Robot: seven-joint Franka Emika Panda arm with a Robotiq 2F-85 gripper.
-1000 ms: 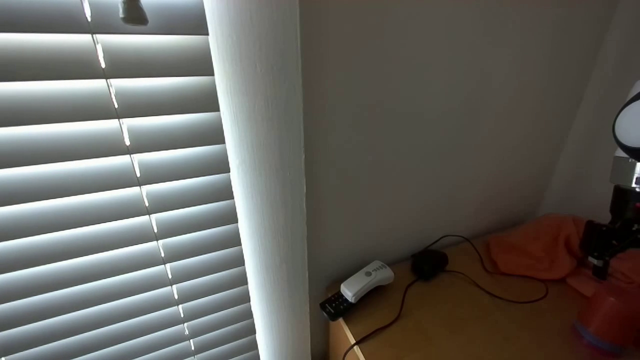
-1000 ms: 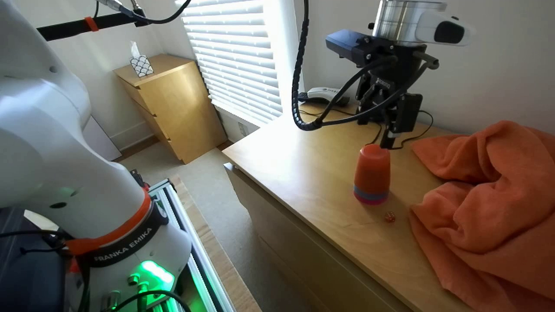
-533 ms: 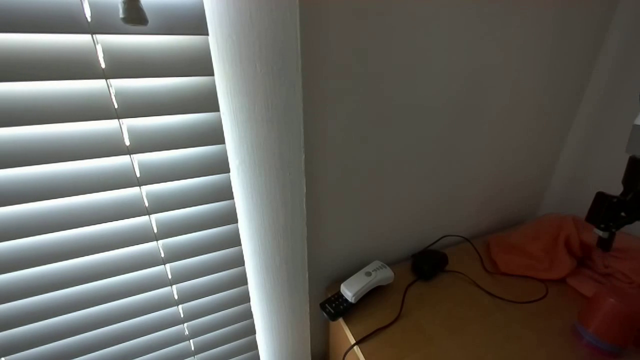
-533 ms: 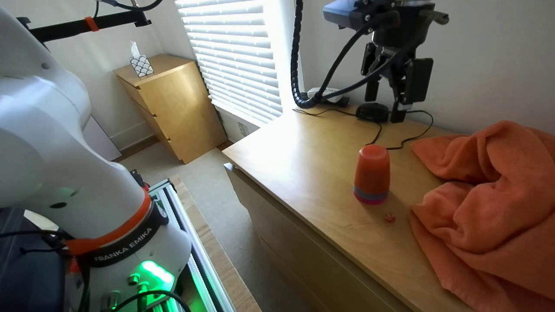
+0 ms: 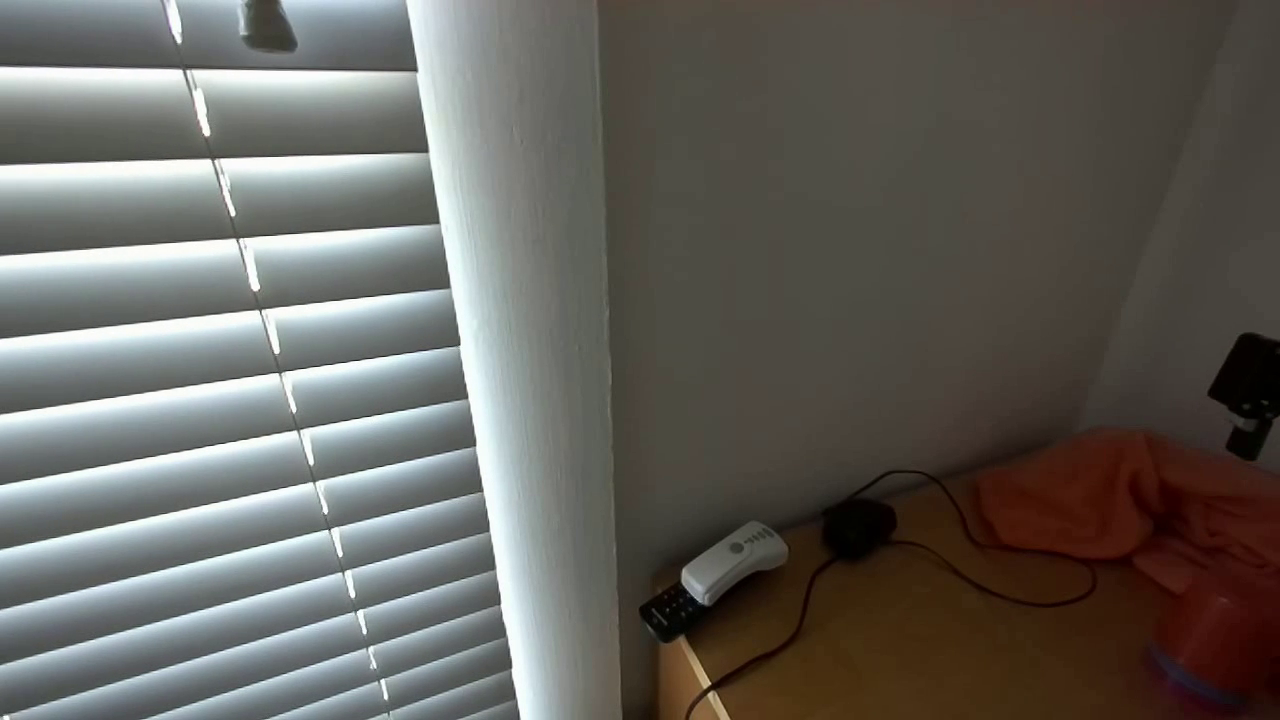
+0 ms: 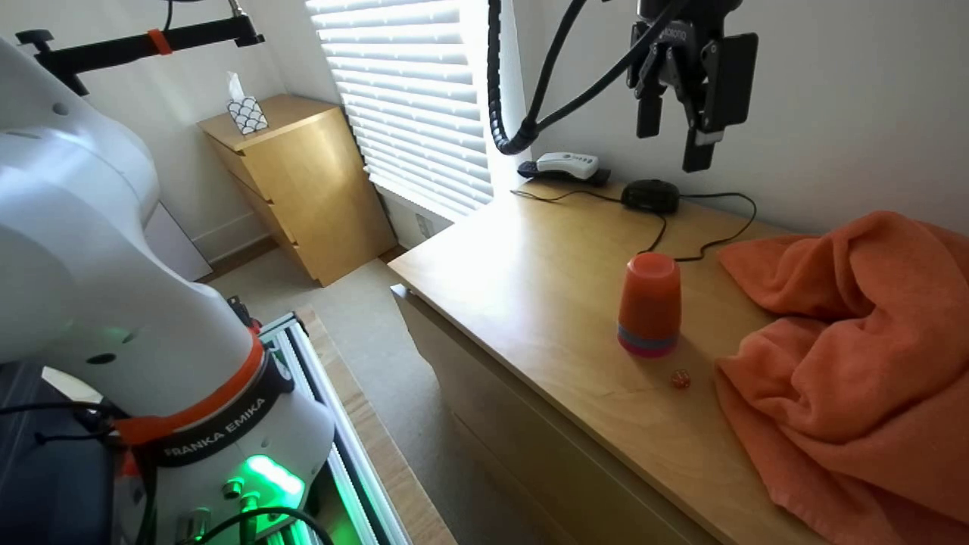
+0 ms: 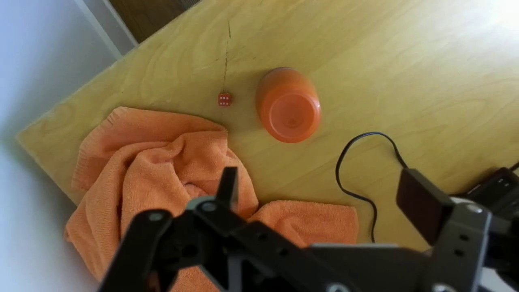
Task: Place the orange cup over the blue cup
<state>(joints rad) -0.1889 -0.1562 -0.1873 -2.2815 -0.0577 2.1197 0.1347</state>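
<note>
Orange tumbler (image 6: 649, 297) inverted over blue cup (image 6: 647, 341), seemingly well placed.
With pincer (image 6: 673, 144) fingers apart, better to retreat straight upward, nudging nothing.

At least two cups (image 6: 649, 303), one die (image 6: 681, 379), one towel (image 6: 855, 386), two remotes (image 5: 735, 562), one corded black device (image 6: 649, 196), one tissue box (image 6: 247, 116).

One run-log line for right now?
orange cup: upside down over blue cup, blue band showing below | jaws: open, empty, not touching cups | die: beside cups | status: placement looks done
</note>
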